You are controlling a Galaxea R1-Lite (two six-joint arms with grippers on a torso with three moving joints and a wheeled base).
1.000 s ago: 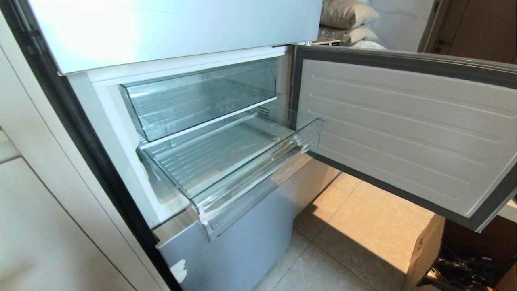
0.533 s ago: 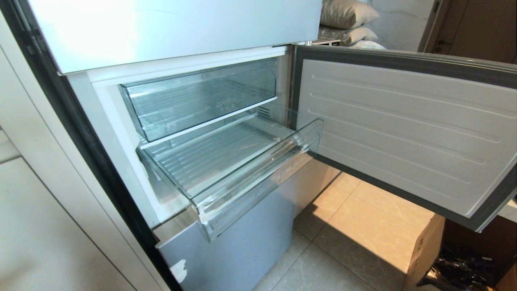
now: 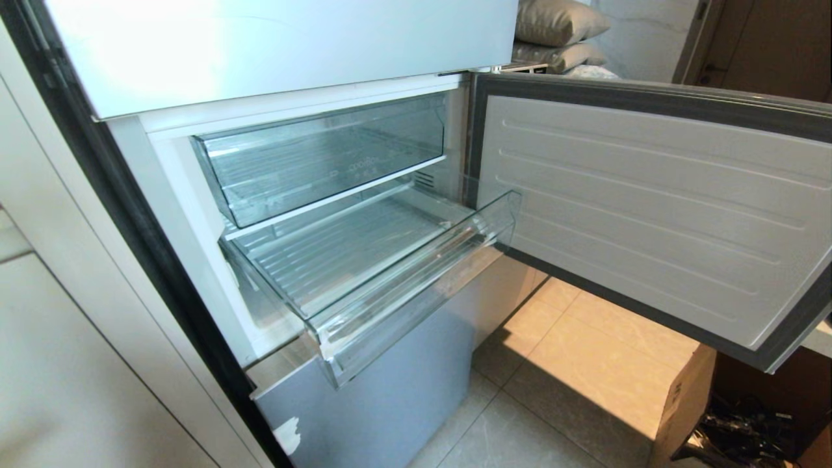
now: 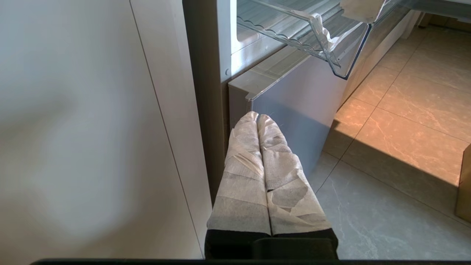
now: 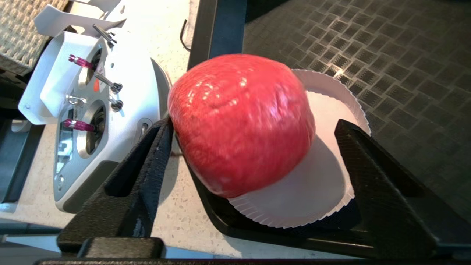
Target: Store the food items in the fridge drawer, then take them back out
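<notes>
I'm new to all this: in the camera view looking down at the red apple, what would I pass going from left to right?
White remote controller → red apple → white paper plate → dark patterned mat.

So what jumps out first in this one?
The glossy red apple fills the right wrist view, resting on a white paper plate between the open fingers of the right gripper. In the head view, the clear fridge drawer stands pulled out and empty, beside the open fridge door.

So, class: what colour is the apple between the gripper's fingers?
Glossy red apple, clearest in the right wrist view.
</notes>
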